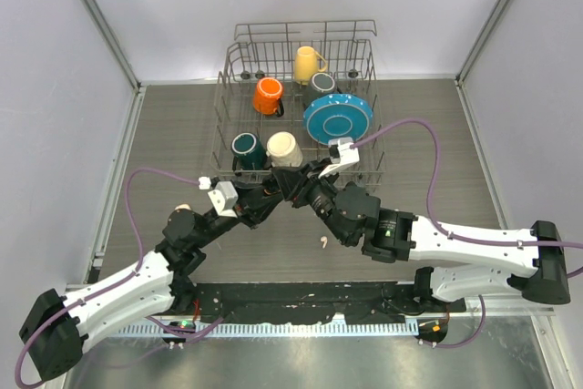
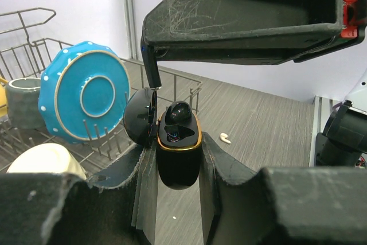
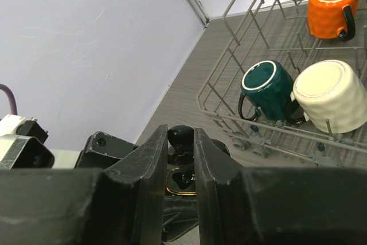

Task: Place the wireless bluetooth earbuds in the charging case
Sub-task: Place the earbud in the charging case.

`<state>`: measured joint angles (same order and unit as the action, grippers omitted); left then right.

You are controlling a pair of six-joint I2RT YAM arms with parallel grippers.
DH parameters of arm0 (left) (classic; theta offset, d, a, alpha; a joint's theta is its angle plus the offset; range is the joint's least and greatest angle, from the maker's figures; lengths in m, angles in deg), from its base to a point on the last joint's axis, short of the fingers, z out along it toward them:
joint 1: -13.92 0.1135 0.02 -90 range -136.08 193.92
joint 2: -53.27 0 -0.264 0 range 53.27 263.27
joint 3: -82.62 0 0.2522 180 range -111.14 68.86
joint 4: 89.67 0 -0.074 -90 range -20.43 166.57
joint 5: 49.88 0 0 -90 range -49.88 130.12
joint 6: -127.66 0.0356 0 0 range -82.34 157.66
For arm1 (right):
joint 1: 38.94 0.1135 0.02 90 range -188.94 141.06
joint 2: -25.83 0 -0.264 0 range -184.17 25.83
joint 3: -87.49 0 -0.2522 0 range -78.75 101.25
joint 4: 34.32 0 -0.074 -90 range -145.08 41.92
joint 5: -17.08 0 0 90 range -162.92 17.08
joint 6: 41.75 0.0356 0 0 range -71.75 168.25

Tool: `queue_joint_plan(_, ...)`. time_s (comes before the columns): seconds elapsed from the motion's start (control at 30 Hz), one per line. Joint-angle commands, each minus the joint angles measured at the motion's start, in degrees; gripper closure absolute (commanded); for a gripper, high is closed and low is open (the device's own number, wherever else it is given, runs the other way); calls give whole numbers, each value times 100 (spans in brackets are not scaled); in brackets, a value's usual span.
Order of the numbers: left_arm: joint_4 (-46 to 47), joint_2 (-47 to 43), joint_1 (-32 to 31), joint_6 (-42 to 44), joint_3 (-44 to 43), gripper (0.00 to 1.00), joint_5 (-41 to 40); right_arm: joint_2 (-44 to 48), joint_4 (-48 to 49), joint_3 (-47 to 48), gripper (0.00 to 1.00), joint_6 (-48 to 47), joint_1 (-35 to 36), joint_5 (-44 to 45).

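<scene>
1. The left gripper (image 2: 178,144) is clamped on the black charging case (image 2: 179,167). It holds the case in the air over the table's (image 1: 182,134) middle, just before the dish rack's (image 1: 273,42) near edge, with the lid (image 2: 139,121) swung open.
2. A black earbud (image 2: 179,112) stands proud of the case's mouth.
3. The right gripper (image 3: 180,142) has its fingers right by that earbud. Whether they pinch it cannot be told.
4. An off-line push could tip the earbud out of its well, twist the case in the grip, or knock the lid shut.
5. Only the left wrist view shows the lid clearly; both wrist views show the case's gold rim.
6. A white earbud (image 2: 225,138) lies toward the table's near edge, and the right wrist view misses it.
</scene>
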<state>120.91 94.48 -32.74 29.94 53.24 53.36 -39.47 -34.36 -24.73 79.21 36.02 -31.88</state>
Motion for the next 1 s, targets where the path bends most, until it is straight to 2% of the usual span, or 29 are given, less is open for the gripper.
queue_joint_plan(0.0,462,1,-19,-54,-214,100,-66,8,448,-23,99,51,54,-43)
queue_joint_plan(0.97,629,-34,-19,-115,-223,100,-374,-150,404,-216,99,33,388,247)
